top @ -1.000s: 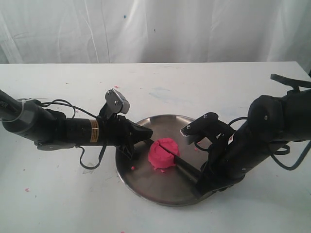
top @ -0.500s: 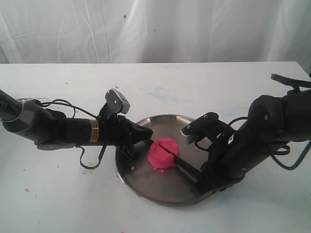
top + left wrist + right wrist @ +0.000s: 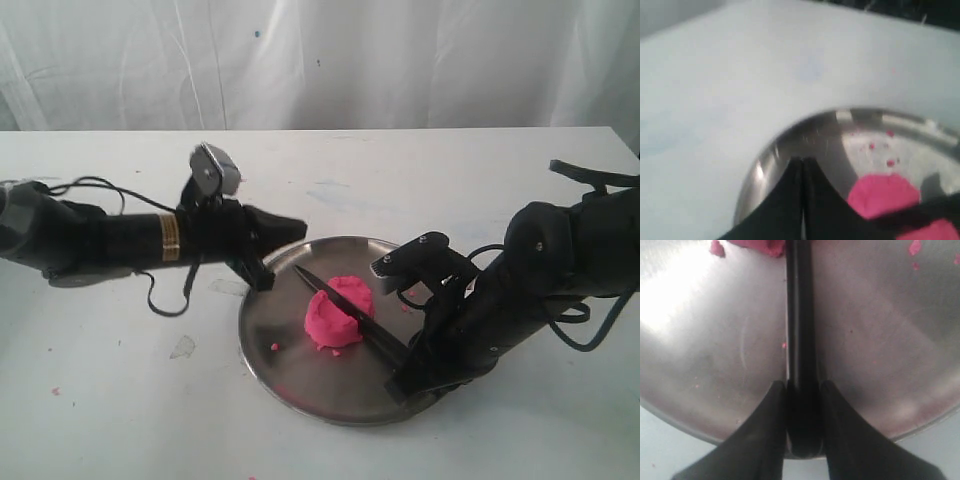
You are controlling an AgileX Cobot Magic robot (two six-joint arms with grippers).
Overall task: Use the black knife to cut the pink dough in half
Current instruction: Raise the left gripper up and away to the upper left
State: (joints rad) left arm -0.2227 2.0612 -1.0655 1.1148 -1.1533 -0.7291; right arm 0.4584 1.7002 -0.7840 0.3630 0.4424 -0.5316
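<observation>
Right gripper (image 3: 801,390): pinching the black knife (image 3: 345,313) by its handle.
Left gripper (image 3: 801,170): fingers pressed together, empty — above the plate (image 3: 300,385) rim.
Pink dough (image 3: 338,314): mid-plate, under the blade — cut depth hidden.

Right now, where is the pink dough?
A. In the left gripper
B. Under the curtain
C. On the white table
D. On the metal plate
D: the pink dough sits on the metal plate, with the black knife lying across it, held by the right gripper.
</observation>
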